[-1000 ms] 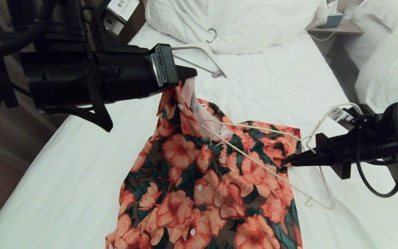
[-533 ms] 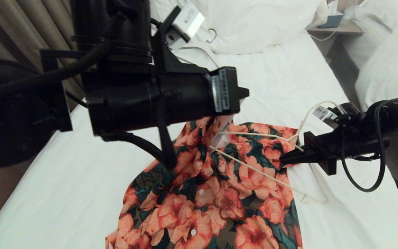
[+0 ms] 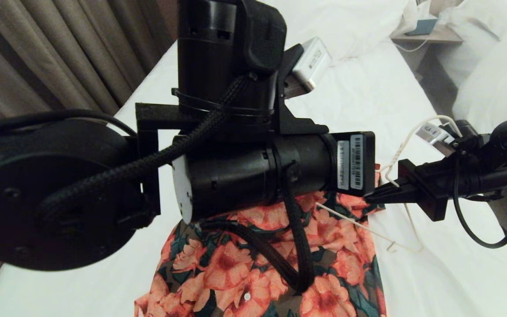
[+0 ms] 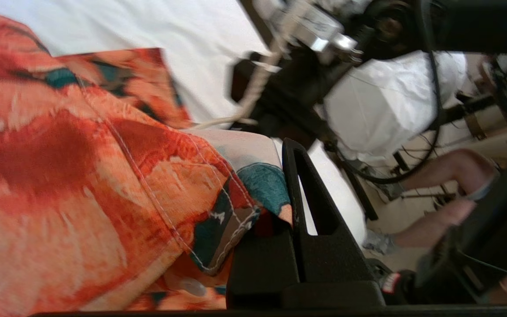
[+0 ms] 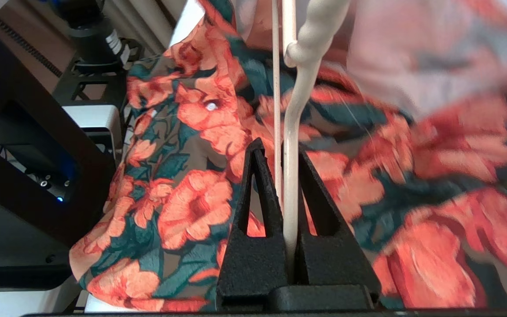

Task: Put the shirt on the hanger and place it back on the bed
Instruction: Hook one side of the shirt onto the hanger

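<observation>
Head view: left arm's black wrist housing fills the centre, its tool tip hidden behind the housing, right over the collar end of the short-sleeved shirt with coral-orange flowers on dark green and brown (image 3: 253,273). Shirt lies lengthwise on the white-sheeted single bed (image 3: 60,264), upper part covered by the arm. Right tool (image 3: 370,198) comes in level from the right, jaws together on the thin cream-white wire hanger (image 3: 368,226) at the shirt's right edge; hanger's lower bar runs across the fabric and out over the sheet. Beige curtains (image 3: 38,57) at far left, a second bed heaped with white bedding (image 3: 491,79) at far right. Left wrist view: left tool (image 4: 280,220) clamped on a folded edge of shirt fabric (image 4: 104,176), fabric bunched against its fingers (image 4: 310,220); a person's bare legs (image 4: 438,176) beyond the bed. Right wrist view: right tool (image 5: 286,211) pinching the hanger wire (image 5: 291,132) between its fingers (image 5: 258,202), shirt (image 5: 183,198) just behind it.
</observation>
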